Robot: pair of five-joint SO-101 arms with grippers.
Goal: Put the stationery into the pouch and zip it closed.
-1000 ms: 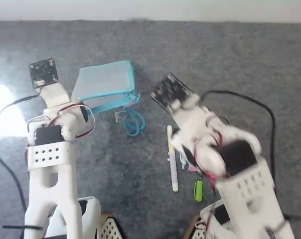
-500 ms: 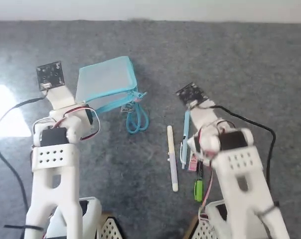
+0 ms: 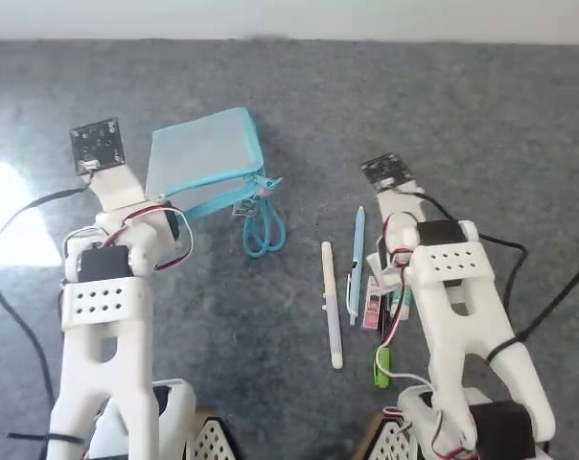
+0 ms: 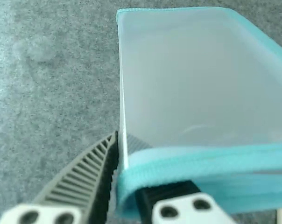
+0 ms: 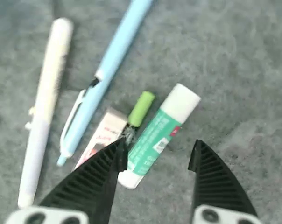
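A translucent pouch (image 3: 203,158) with teal trim lies at the back left, its zipper edge toward the arms and a blue cord loop (image 3: 262,231) at its right end. My left gripper (image 4: 124,163) is shut on the pouch (image 4: 187,84) at its near corner, one finger on each side of the teal edge. A white pen (image 3: 332,305), blue pen (image 3: 356,254) and pink eraser (image 3: 372,312) lie side by side. My right gripper (image 5: 159,147) hangs open just above a green-and-white glue stick (image 5: 159,133), beside a small green marker (image 5: 141,108), the eraser (image 5: 101,140), blue pen (image 5: 108,70) and white pen (image 5: 45,105).
A green item (image 3: 382,366) lies near the right arm's base. Grey carpet-like table surface (image 3: 481,125) stretches free to the back and right. Cables trail from both arms at the left and right edges.
The right arm has swung from near the pouch's cord back to the right, over the stationery. The left arm shifted slightly, moving the pouch a little.
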